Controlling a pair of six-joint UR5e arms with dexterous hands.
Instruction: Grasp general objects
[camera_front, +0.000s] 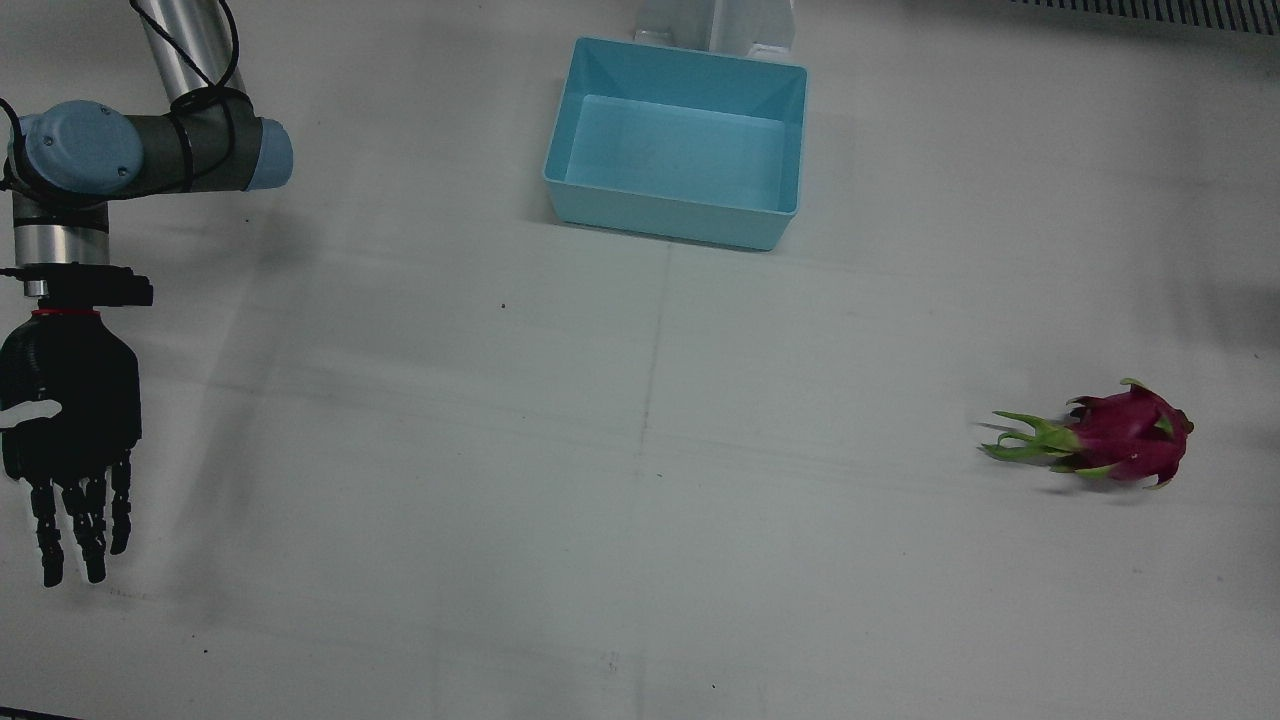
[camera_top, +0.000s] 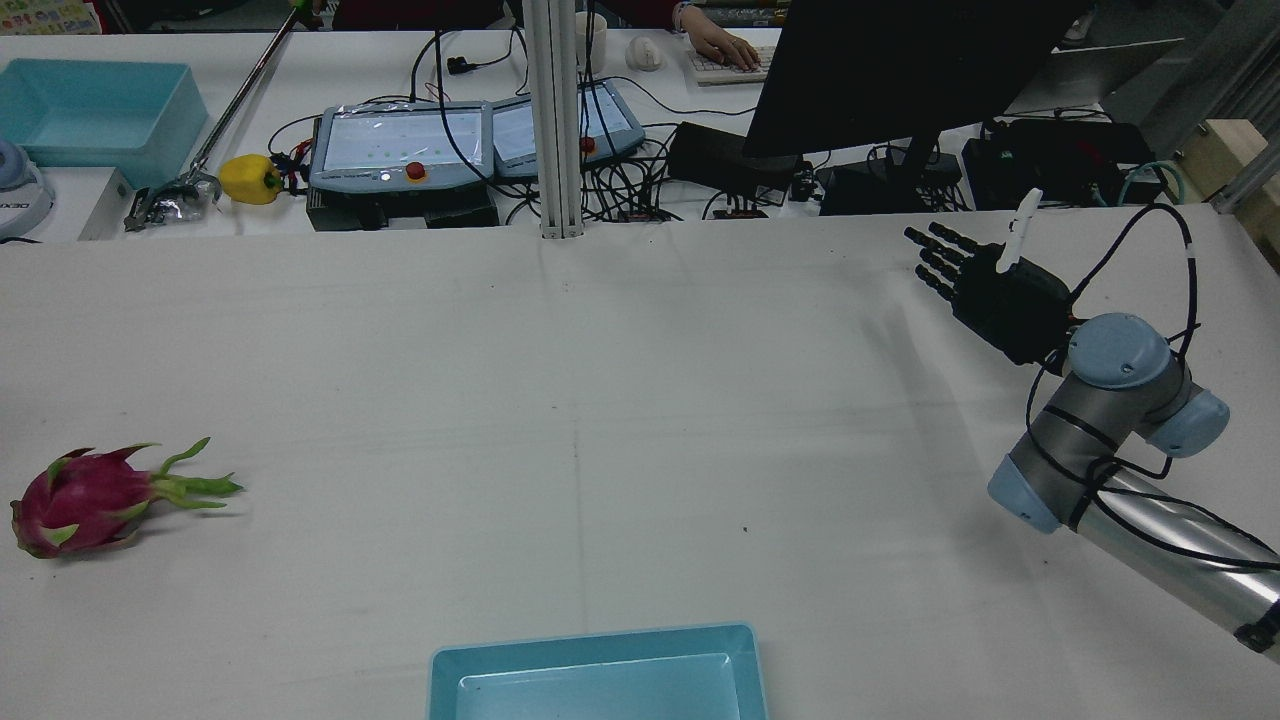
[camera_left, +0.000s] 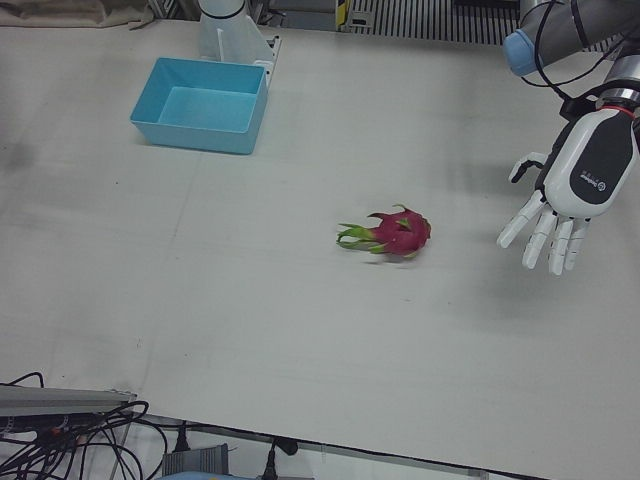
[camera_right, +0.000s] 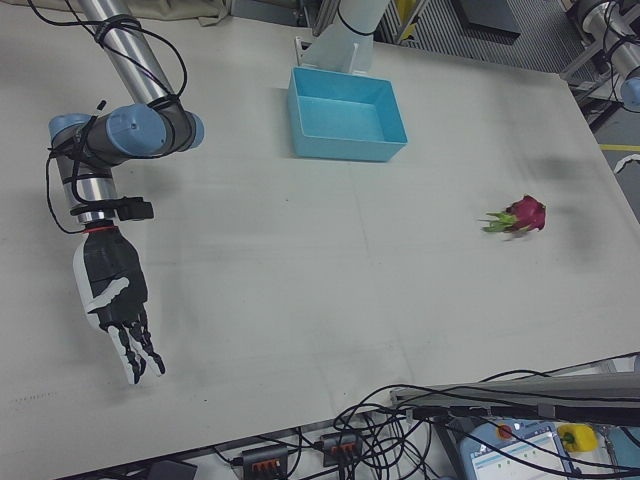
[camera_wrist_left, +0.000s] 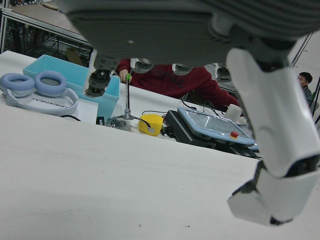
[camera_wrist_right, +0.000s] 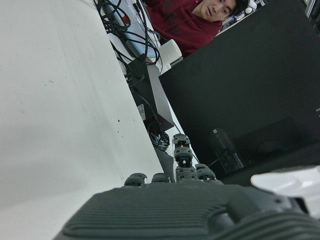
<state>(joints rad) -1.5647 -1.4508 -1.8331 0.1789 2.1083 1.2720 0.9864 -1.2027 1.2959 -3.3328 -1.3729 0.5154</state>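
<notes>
Going from the robot's left, the magenta, green-scaled dragon fruit (camera_top: 88, 497) is lying on its side on the white table (camera_top: 600, 400), well apart from the open-topped light-blue plastic bin (camera_top: 600, 680). The white left hand (camera_left: 570, 195) is hovering near it with fingers spread and holding nothing, bearing a small white logo too small to read. The black right hand (camera_top: 985, 285) is idling far across the table, fingers likewise extended and empty, so the approach looks barely begun: the left hand probably needs to move over the fruit's body, descend and close around it.
</notes>
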